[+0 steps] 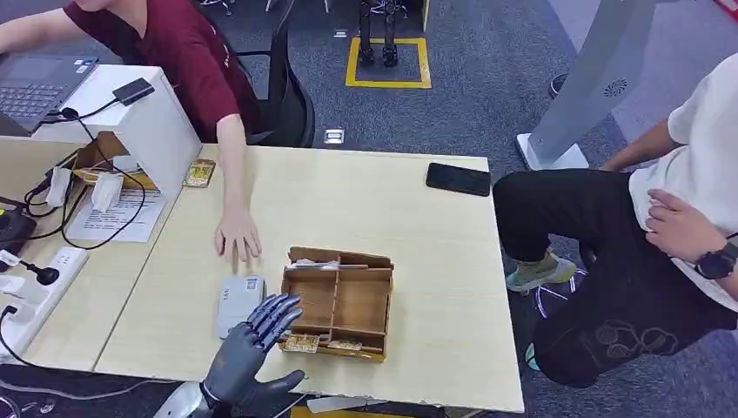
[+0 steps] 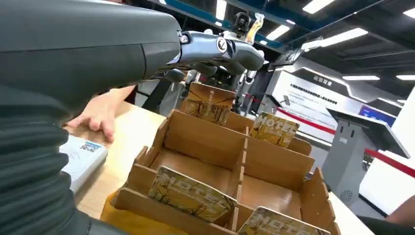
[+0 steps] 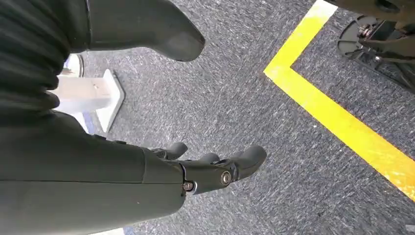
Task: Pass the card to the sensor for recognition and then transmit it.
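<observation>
A wooden divided box (image 1: 338, 300) stands near the table's front edge, with gold-printed cards (image 1: 301, 343) leaning in its compartments. In the left wrist view several cards (image 2: 191, 196) stand upright in the box (image 2: 205, 142). The grey flat sensor (image 1: 239, 303) lies just left of the box. My left hand (image 1: 254, 338) hovers over the box's front left corner, fingers spread, holding nothing; its fingers (image 2: 220, 49) reach out above the box. My right hand (image 3: 210, 169) hangs over the carpet, fingers loosely extended and holding nothing.
A person in a dark red shirt rests a hand (image 1: 238, 237) on the table just behind the sensor (image 2: 83, 156). A black phone (image 1: 459, 178) lies at the far right edge. Another person (image 1: 661, 235) sits to the right. A white stand, cables and a power strip (image 1: 39, 283) crowd the left.
</observation>
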